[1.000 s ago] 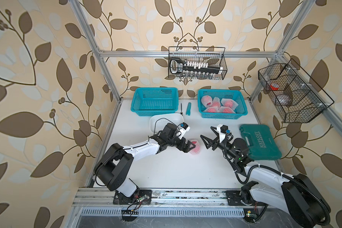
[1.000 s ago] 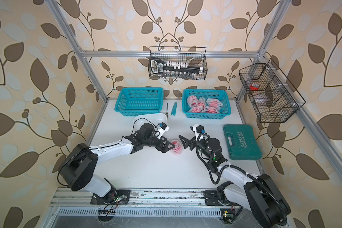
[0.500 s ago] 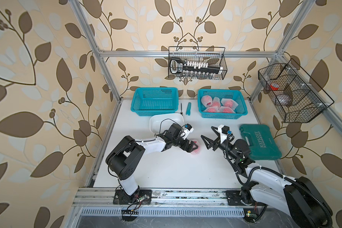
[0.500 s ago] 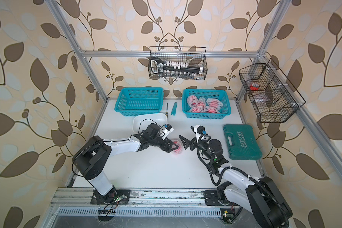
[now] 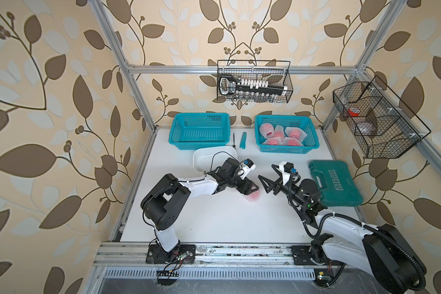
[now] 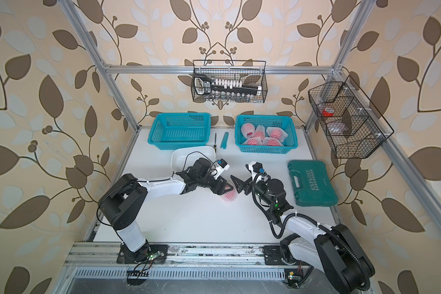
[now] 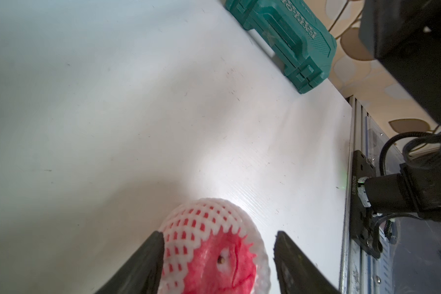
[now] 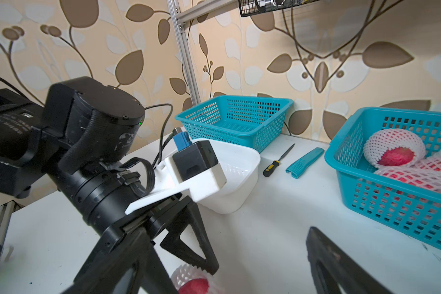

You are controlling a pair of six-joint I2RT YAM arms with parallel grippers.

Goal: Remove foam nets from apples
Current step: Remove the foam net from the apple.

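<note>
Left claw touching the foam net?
Cannot tell. In the left wrist view one finger of the left claw overlaps the foam net; table shows beside the other.

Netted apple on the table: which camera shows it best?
Left wrist: the netted apple fills the foreground, mesh and bare end sharp. Both top views show it small, partly under the left gripper. Right wrist catches only a sliver.

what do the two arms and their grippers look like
The left arm and right arm have white shells, black joints and black cables. The left gripper and right gripper have black triangular fingers; each wrist bears a white bracket with a black camera and blue plug.
</note>
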